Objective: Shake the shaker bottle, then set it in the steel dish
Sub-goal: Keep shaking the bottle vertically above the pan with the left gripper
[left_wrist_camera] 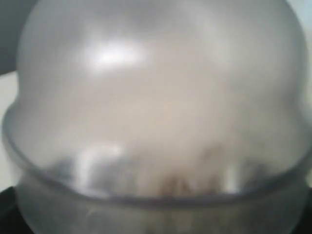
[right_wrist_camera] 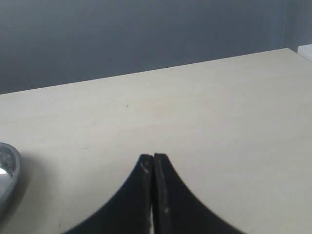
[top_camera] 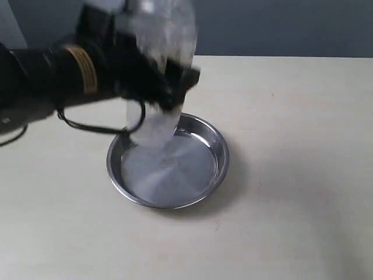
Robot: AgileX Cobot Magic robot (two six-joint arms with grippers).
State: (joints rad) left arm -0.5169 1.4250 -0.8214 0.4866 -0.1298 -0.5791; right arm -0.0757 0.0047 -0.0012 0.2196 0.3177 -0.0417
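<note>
The shaker bottle (top_camera: 162,70) is a motion-blurred clear shape held in the air above the steel dish (top_camera: 218,153), roughly upright. My left gripper (top_camera: 166,87) is shut on its middle. In the left wrist view the frosted dome of the shaker bottle (left_wrist_camera: 156,97) fills the picture, with brown bits (left_wrist_camera: 180,183) blurred near its seam; the fingers are hidden. The steel dish is round, shiny and holds nothing; its rim (right_wrist_camera: 7,170) shows at the edge of the right wrist view. My right gripper (right_wrist_camera: 153,158) is shut on nothing above bare table, out of the exterior view.
A pale wooden table (top_camera: 291,116) carries the dish, with a grey wall (top_camera: 280,26) behind it. A black cable (top_camera: 99,127) loops down from the left arm near the dish's rim. A small white object (right_wrist_camera: 305,50) sits at the table's far corner.
</note>
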